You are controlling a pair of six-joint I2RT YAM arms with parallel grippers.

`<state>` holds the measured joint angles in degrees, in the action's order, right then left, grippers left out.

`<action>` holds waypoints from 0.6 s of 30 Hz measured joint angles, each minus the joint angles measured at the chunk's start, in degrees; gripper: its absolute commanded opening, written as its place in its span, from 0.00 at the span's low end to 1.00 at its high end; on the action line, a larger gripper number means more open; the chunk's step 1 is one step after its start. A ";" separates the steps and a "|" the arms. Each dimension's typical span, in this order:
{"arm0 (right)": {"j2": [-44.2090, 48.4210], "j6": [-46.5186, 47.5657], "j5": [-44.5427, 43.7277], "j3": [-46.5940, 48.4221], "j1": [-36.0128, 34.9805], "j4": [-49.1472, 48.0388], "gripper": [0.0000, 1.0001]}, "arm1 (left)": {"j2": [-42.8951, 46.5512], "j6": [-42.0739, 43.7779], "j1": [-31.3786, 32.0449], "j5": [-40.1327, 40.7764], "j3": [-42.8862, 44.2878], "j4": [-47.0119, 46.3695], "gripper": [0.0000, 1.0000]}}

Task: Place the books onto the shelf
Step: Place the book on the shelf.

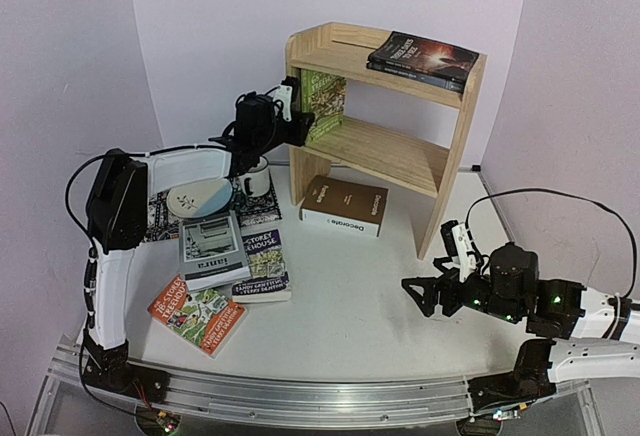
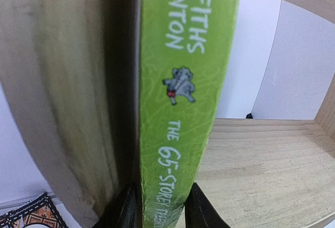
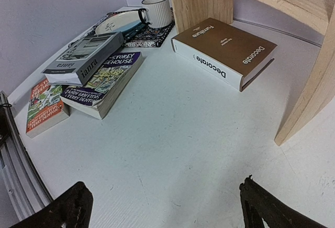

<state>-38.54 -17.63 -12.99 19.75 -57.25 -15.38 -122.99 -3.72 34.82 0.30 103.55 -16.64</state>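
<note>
Fingers of the left hand (image 2: 163, 215) stand on either side of the green book (image 2: 183, 97), low on its spine and right at its covers; whether they clamp it or only stand beside it I cannot tell. The book stands upright on the lower board of the shelf (image 2: 261, 160), at the board's left end, close against the left side panel. From above, the left hand (image 1: 290, 106) reaches in from the shelf's left side, level with the green book (image 1: 322, 101).

The shelf (image 1: 455, 156) stands at the far edge of the surface (image 1: 350, 306), right of its middle. Two dark books (image 1: 422, 59) lie stacked flat at the right end of its top board. Decorate (image 1: 345, 206) lies flat on the surface at the foot of the shelf, beside the left panel.

Toward the left edge lies a mat (image 1: 160, 216) with a plate (image 1: 200, 196) and a mug (image 1: 257, 178). Just nearer, the grey book (image 1: 212, 248) lies on the blue book (image 1: 262, 266). The orange book (image 1: 198, 316) lies flat beside them, toward the near left corner.

The right hand (image 1: 437, 268) hangs low near the right edge, fingers spread wide with nothing between them, well apart from every book.
</note>
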 measured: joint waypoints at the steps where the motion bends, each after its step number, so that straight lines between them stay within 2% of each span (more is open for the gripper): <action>1: 0.00 0.00 0.00 0.00 0.00 0.00 0.98 | 0.51 -0.10 -0.02 0.05 -0.49 -0.04 0.33; 18: -0.02 0.00 0.02 0.00 0.00 -0.02 0.98 | 7.72 -1.66 -0.13 1.11 -9.49 -1.21 0.36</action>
<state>-38.57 -17.63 -12.97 19.75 -57.25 -15.40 -115.28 -5.38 34.70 1.42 94.06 -17.85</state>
